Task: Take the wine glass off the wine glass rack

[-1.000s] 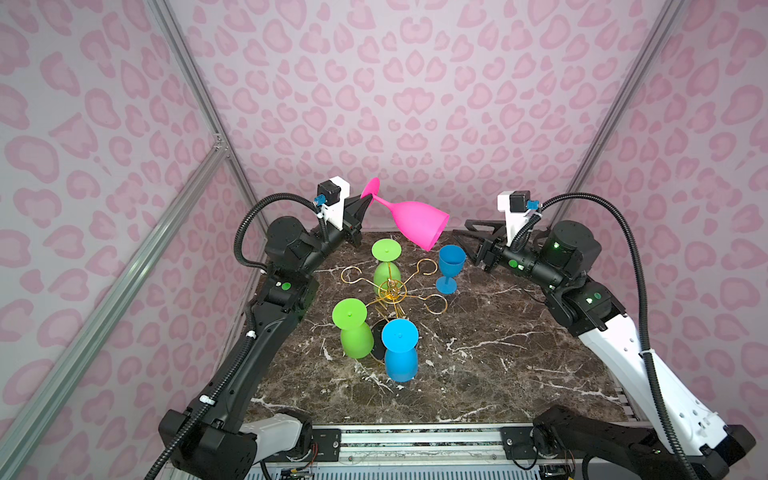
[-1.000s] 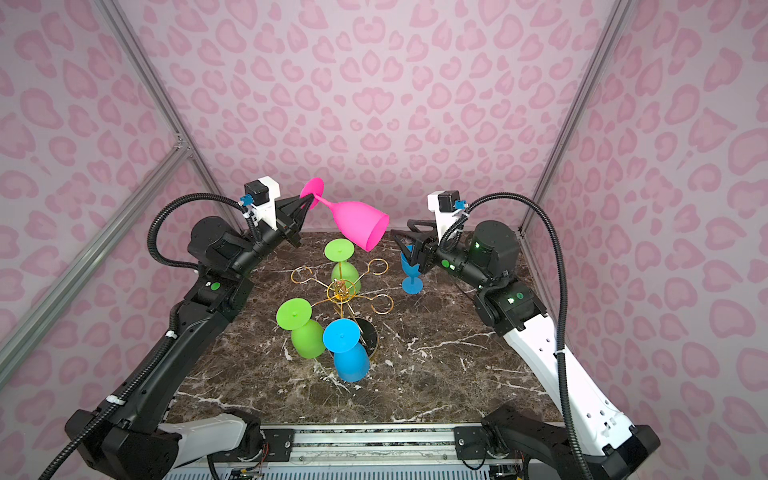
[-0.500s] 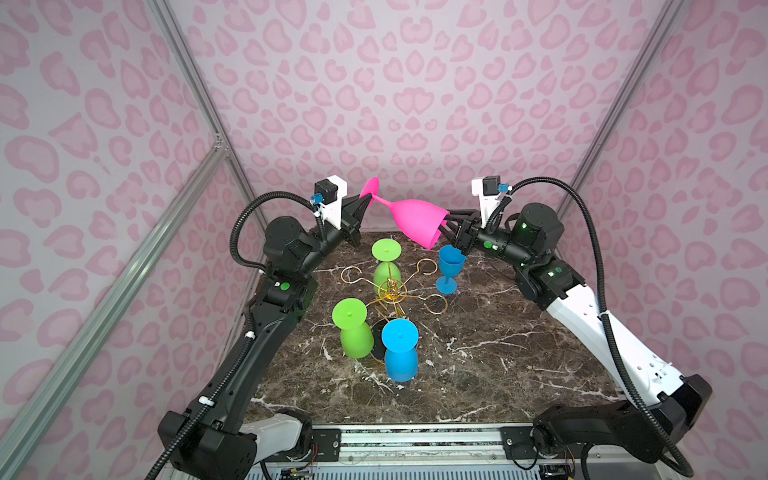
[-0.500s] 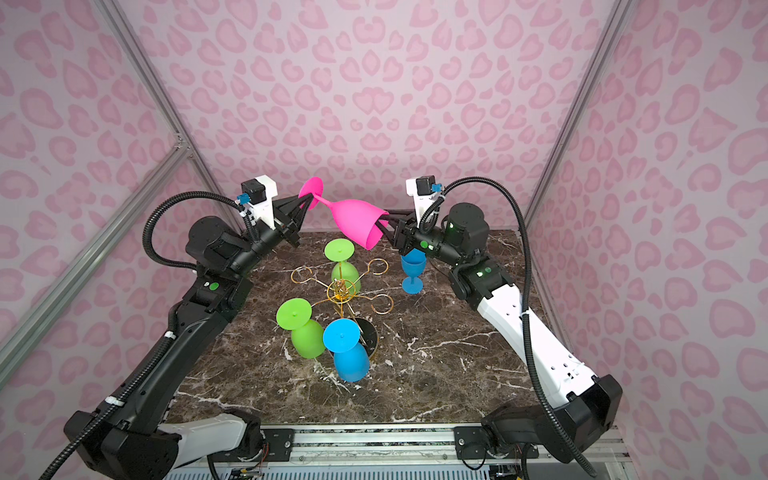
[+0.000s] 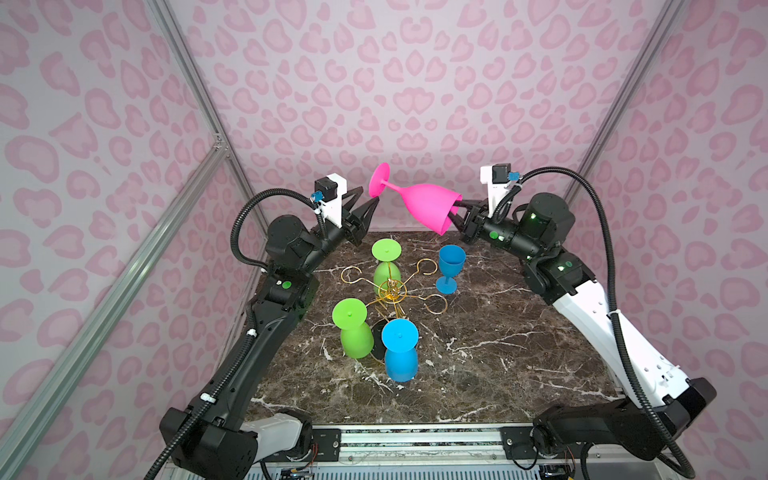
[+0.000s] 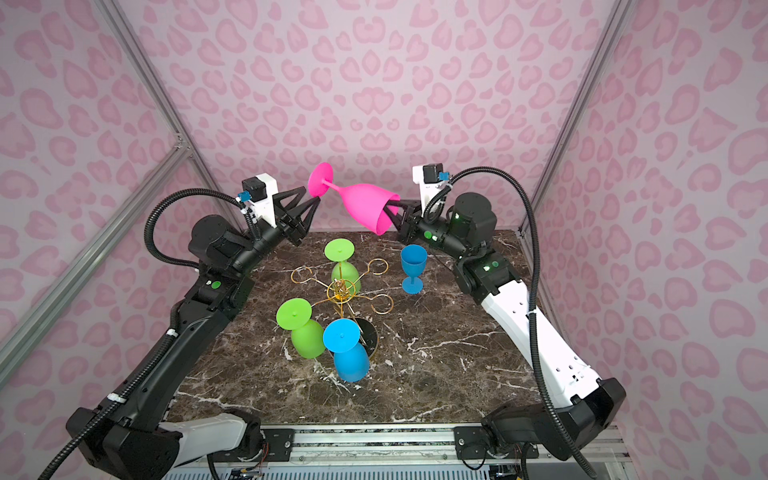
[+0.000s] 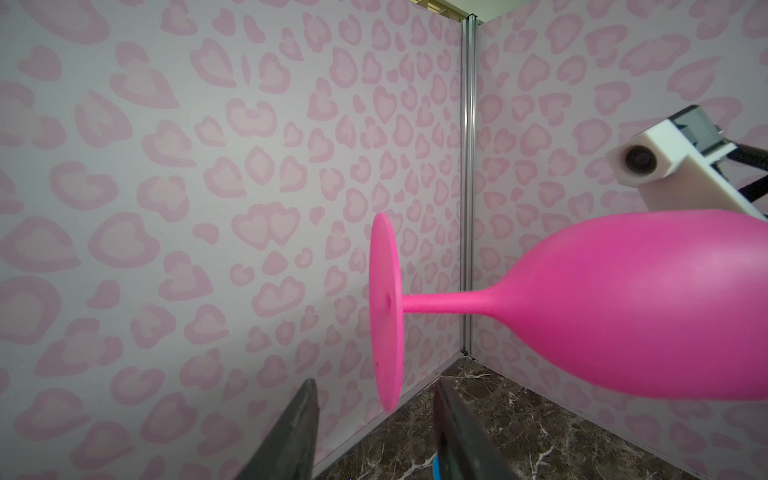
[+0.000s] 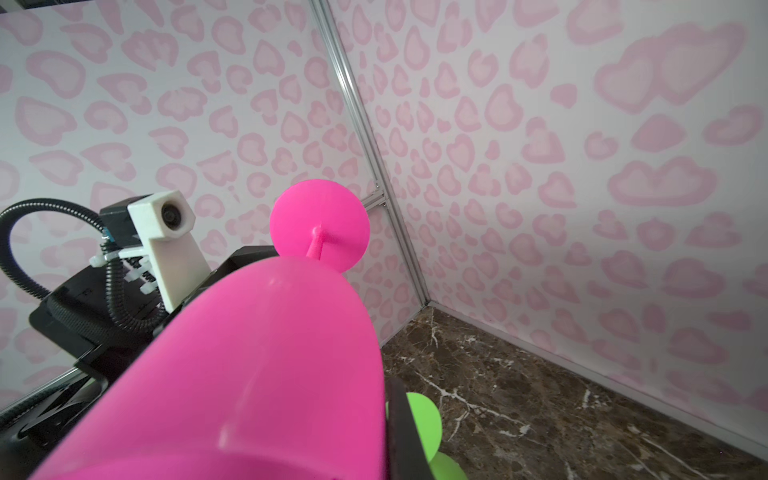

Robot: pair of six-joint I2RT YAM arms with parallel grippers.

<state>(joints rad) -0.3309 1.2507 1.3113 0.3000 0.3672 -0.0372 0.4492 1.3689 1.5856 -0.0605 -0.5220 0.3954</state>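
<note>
Here, the room is a booth papered in pale walls (image 5: 415,104) printed with pink hearts and braced by aluminium posts (image 5: 195,95). Its floor is a counter (image 5: 519,332) of dark brown marble with white veins.

The left claw (image 5: 375,201) is raised well above the counter with its dark fingers (image 7: 299,428) spread. In the left wrist view, the lower edge of the round foot of the pink wine glass (image 5: 428,205) hangs in the gap between them and seems to touch neither. The glass lies nearly level in the air between the two claws, clear of the rack. Its foot points toward the left claw and its mouth toward the right claw (image 5: 454,212). The right claw is pinching the rim of the bowl, one finger inside the mouth and one outside.

Below and between the claws, the gold wire wine glass rack (image 5: 390,291) stands on the counter. A green glass (image 5: 386,268) hangs foot-up on the side nearer the claws. A second green glass (image 5: 353,332) and a blue glass (image 5: 400,351) hang on the side away from them. Under the right claw, a small blue goblet (image 5: 451,266) stands upright on the marble, just beside a bare hook of the rack.
</note>
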